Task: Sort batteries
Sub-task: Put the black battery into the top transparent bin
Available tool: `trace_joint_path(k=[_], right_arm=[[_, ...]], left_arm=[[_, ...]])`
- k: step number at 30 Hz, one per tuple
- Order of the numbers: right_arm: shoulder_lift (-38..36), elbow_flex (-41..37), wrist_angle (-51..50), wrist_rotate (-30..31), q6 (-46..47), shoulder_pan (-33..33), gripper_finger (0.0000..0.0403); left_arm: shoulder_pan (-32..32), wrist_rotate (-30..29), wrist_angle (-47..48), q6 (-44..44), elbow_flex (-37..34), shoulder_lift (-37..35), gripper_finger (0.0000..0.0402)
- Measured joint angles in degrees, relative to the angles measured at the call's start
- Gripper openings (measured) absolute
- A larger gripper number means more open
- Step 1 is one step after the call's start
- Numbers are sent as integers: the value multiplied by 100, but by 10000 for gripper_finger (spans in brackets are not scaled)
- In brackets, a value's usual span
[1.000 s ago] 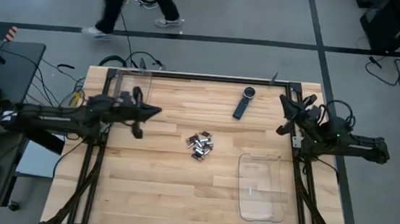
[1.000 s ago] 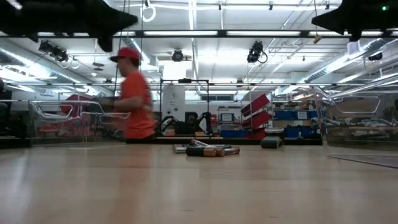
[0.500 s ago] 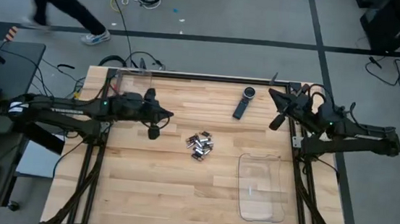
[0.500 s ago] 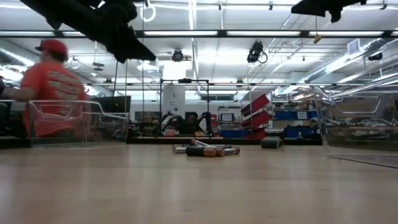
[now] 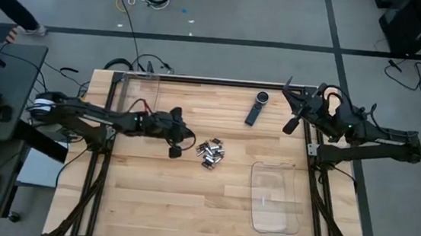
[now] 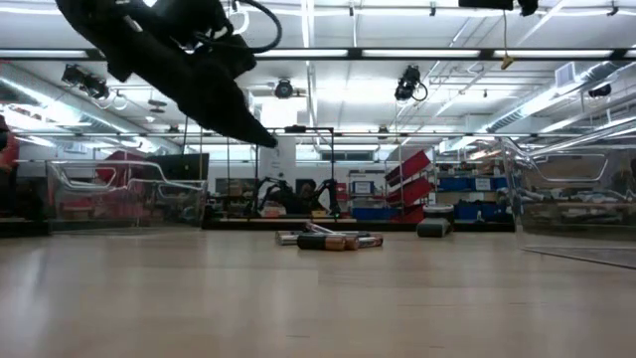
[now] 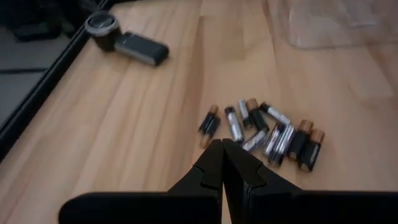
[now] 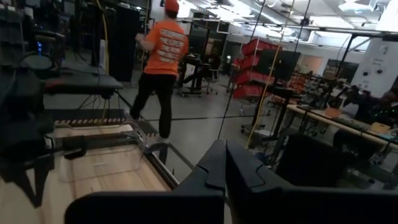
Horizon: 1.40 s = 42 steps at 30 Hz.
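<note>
The batteries (image 5: 210, 152), several small silvery and dark cylinders, some with copper ends, lie in a loose pile on the wooden table near its middle; they also show in the low view (image 6: 328, 239) and the left wrist view (image 7: 267, 132). My left gripper (image 5: 175, 152) hangs shut above the table, just left of the pile, its tips (image 7: 222, 144) pointing at the nearest battery (image 7: 209, 123). In the low view the left gripper (image 6: 268, 141) is well above the tabletop. My right gripper (image 5: 287, 111) is shut, raised over the table's far right part; its fingers (image 8: 222, 149) point out into the room.
A long black remote-like device (image 5: 256, 107) lies toward the far edge, right of the middle. A clear tray (image 5: 274, 198) sits at the near right, and a clear bin (image 5: 138, 89) in the far left corner. Bare wood lies near and left of the pile.
My left gripper has swung toward the table's right and near side and come down, from the far left toward the battery pile, staying shut. My right gripper has shifted a little toward the table's left and risen. A person beyond the far edge has walked off to the left.
</note>
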<state>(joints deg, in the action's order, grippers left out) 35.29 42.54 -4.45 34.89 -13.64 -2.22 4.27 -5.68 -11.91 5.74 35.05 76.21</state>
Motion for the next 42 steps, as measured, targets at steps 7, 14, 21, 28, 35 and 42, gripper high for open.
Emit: trace_joint_path(k=[7,14,21,28,35,42], right_arm=[[-2,0,2,-2,-3,0,0],[-2,0,2,-2,-3,0,0],[-2,0,1,-4,-4,0,0],[-2,0,0,-5,8,0,0],[-2,2,-19,-7,14,0,0],[33,2,-408,-25,62,0,0]], left_arm=[[-67,-2,-553,-170,51,614,7],[-200,-26,-190,-230,490,1376,7],[-207,46,80,-258,676,1628,7],[-205,86,215,-422,688,1653,32],[-205,-113,275,-514,688,1740,76],[-160,-270,259,-485,684,1961,108]])
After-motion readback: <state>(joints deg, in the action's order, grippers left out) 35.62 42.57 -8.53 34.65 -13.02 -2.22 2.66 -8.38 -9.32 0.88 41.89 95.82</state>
